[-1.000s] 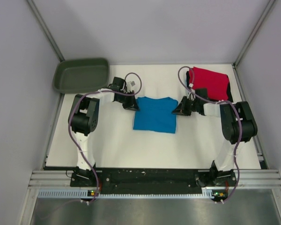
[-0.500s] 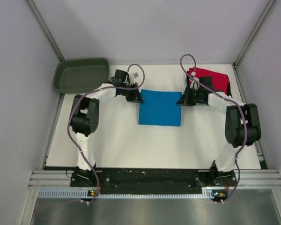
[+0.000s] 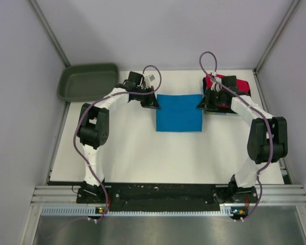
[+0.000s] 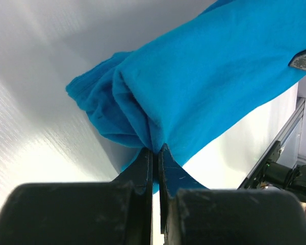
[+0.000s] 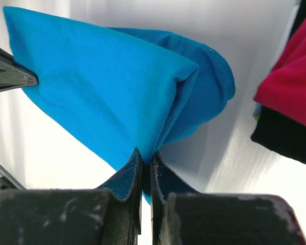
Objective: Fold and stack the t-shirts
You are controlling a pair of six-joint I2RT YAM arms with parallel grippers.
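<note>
A turquoise-blue t-shirt (image 3: 179,112) hangs folded between my two grippers over the middle of the white table. My left gripper (image 3: 155,103) is shut on its left edge; in the left wrist view the blue t-shirt (image 4: 194,87) bunches into the closed left gripper (image 4: 155,153). My right gripper (image 3: 201,104) is shut on its right edge, and the blue t-shirt (image 5: 112,92) pinches into the right gripper (image 5: 147,158). A folded red t-shirt (image 3: 233,84) lies on a black one (image 5: 285,143) at the back right, behind my right arm.
A dark olive-green plastic tub (image 3: 88,81) sits at the back left corner. Grey walls close in the table on the left, right and back. The arm bases stand on the black rail (image 3: 163,194) at the near edge.
Both grippers have carried the blue t-shirt toward the back and slightly right. It went from a folded rectangle with a wavy back edge to one with a straighter back edge.
</note>
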